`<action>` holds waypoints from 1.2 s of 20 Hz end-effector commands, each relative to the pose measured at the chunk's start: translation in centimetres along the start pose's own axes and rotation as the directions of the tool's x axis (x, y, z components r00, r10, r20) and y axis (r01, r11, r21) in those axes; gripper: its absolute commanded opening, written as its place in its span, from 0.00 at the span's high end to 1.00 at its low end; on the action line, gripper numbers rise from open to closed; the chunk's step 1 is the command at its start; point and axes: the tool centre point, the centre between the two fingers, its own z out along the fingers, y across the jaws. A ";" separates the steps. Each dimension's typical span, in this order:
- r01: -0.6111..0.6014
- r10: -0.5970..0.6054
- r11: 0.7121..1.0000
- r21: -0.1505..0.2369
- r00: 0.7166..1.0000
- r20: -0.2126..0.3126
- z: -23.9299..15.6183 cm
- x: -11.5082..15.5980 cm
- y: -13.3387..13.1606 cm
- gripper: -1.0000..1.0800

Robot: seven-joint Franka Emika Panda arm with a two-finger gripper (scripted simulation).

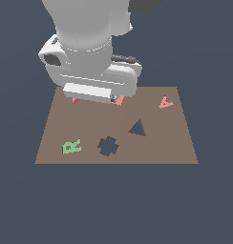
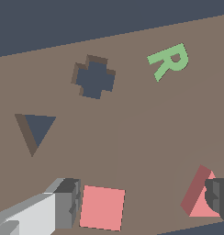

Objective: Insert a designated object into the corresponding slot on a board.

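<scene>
The red triangular block [image 2: 195,192] lies on the brown board [image 2: 146,137], and one dark fingertip [image 2: 219,195] covers its outer edge. My gripper [image 2: 142,198] is open wide and low over the board, with its other finger [image 2: 64,202] beside a flat pink-red square [image 2: 103,207]. Nothing is clamped between the fingers. The dark triangle-shaped slot [image 2: 36,131] is empty. In the exterior view the slot [image 1: 137,128] sits right of centre, and only a red sliver of the block [image 1: 75,100] shows under the hand.
A dark cross-shaped cutout [image 1: 108,146] and a green letter R [image 1: 71,146] lie near the board's front edge. A pink-red letter A [image 1: 165,102] sits at the far right. The arm's white body [image 1: 90,57] hides the far middle of the board [image 1: 175,147].
</scene>
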 end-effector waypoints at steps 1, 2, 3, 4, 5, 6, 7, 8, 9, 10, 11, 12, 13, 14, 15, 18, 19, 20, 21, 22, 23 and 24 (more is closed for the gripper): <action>-0.091 0.091 0.996 -0.001 0.996 0.001 1.5 -0.8 2.6 0.04; -0.131 0.131 0.991 -0.001 0.991 0.001 2.1 -1.2 3.8 0.04; -0.172 0.172 0.985 -0.001 0.985 0.002 2.8 -1.7 4.9 0.04; -0.211 0.211 0.978 -0.001 0.978 0.002 3.4 -2.2 6.0 0.04; -0.246 0.246 0.969 -0.001 0.969 0.002 4.0 -2.7 6.9 0.04; -0.279 0.279 0.960 -0.001 0.960 0.003 4.5 -3.2 7.8 0.04; -0.308 0.308 0.951 -0.001 0.951 0.003 5.0 -3.7 8.6 0.04; -0.334 0.334 0.943 -0.001 0.943 0.003 5.5 -4.2 9.2 0.04; -0.357 0.357 0.934 -0.001 0.934 0.003 5.9 -4.6 9.8 0.04; -0.377 0.377 0.926 0.000 0.926 0.004 6.3 -5.0 10.4 0.04; -0.395 0.395 0.919 0.000 0.919 0.004 6.6 -5.4 10.8 0.04; -0.410 0.410 0.912 0.000 0.912 0.004 6.9 -5.7 11.2 0.04; -0.423 0.423 0.906 0.000 0.906 0.004 7.1 -6.0 11.5 0.04; -0.434 0.434 0.901 0.000 0.901 0.005 7.3 -6.2 11.8 0.04; -0.443 0.443 0.897 0.000 0.897 0.005 7.5 -6.4 12.0 0.04; -0.455 0.455 0.890 0.001 0.890 0.005 7.8 -6.7 12.3 0.04; -0.455 0.455 0.890 0.001 0.890 0.005 7.8 -6.7 12.3 0.04; -0.453 0.453 0.891 0.001 0.891 0.005 7.7 -6.7 12.2 0.04; -0.449 0.449 0.893 0.002 0.893 0.006 7.7 -6.6 12.1 0.04; -0.446 0.446 0.895 0.002 0.895 0.006 7.6 -6.5 12.0 0.04; -0.445 0.445 0.896 0.002 0.896 0.006 7.6 -6.5 12.0 0.04; -0.448 0.448 0.894 0.002 0.894 0.006 7.7 -6.5 12.1 0.04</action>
